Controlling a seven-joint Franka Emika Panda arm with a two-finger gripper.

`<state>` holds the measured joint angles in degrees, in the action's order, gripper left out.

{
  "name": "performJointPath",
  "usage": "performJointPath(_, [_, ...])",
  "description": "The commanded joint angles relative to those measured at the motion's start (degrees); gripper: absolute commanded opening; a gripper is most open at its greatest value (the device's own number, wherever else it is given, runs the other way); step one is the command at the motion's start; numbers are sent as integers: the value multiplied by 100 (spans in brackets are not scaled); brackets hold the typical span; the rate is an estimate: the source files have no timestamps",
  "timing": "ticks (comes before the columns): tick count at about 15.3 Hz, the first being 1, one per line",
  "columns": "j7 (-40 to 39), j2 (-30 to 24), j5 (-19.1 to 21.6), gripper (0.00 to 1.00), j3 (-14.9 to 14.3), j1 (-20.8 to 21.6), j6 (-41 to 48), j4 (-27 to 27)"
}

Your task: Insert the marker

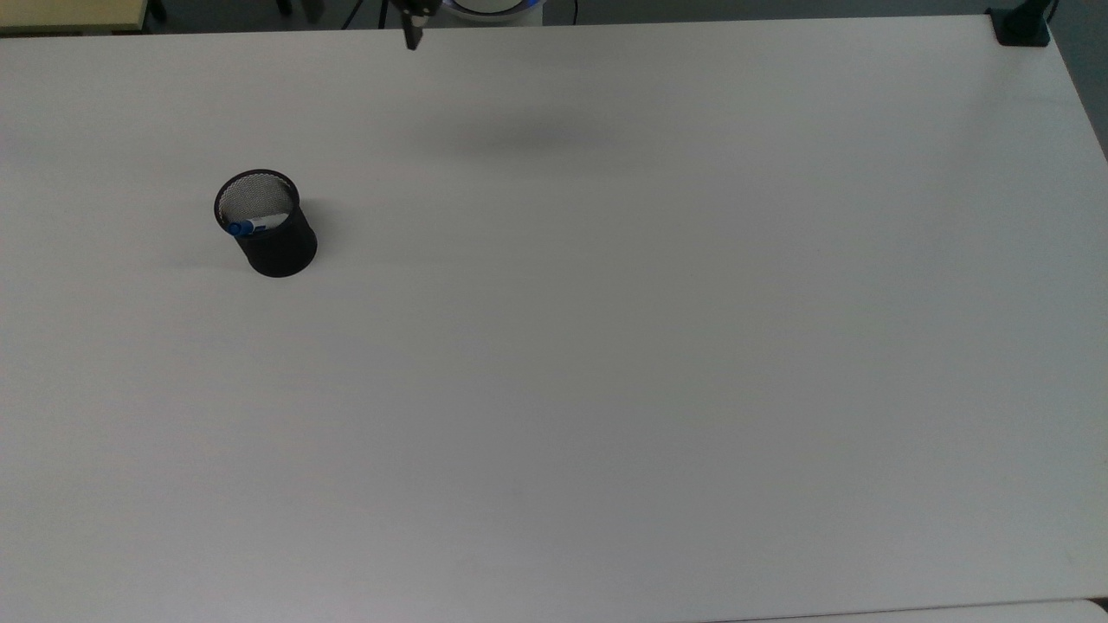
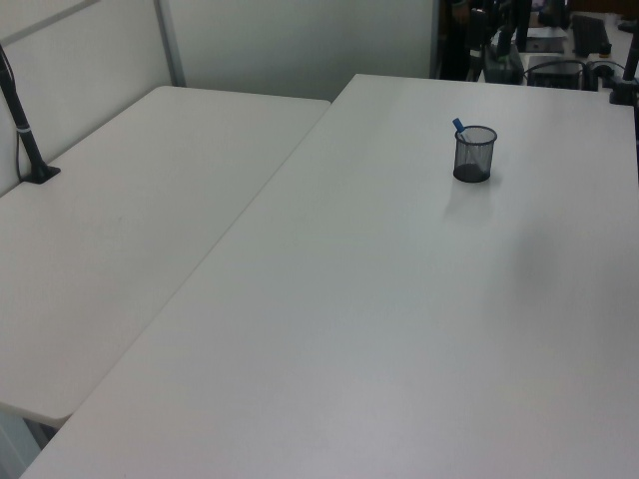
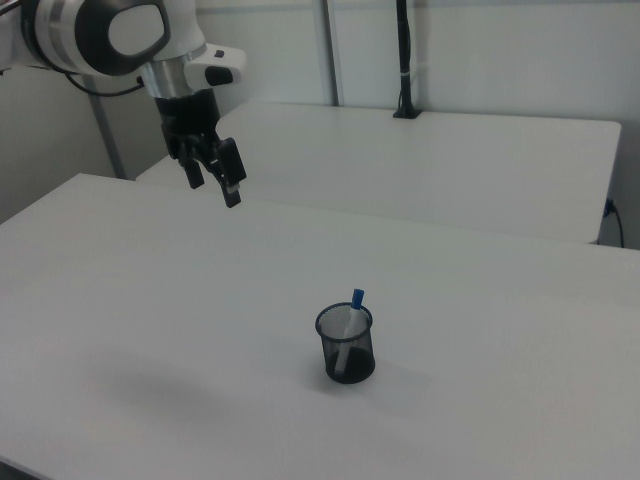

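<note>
Blue-capped marker (image 3: 351, 318) | in mesh cup (image 3: 346, 352) | apparently leaning, cap up

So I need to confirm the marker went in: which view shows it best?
The right view: the marker stands tilted inside the mesh cup, blue cap above the rim. The top view shows its blue end and label; the left view shows the blue tip.

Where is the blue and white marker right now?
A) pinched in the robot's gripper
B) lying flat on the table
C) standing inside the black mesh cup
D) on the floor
C: the marker leans inside the black mesh cup, its blue end poking above the rim, while the gripper hangs empty up and away from it.
</note>
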<state>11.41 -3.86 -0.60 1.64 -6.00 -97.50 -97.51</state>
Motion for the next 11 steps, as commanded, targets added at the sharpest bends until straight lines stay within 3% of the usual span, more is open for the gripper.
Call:
performJointPath(1, [-112, 70, 104, 100, -217, 335, -145, 75])
performJointPath(4, [-594, 166, 60, 100, -533, 617, -401, 101])
performJointPath(11, [-666, 228, 7, 100, -525, 617, -507, 110])
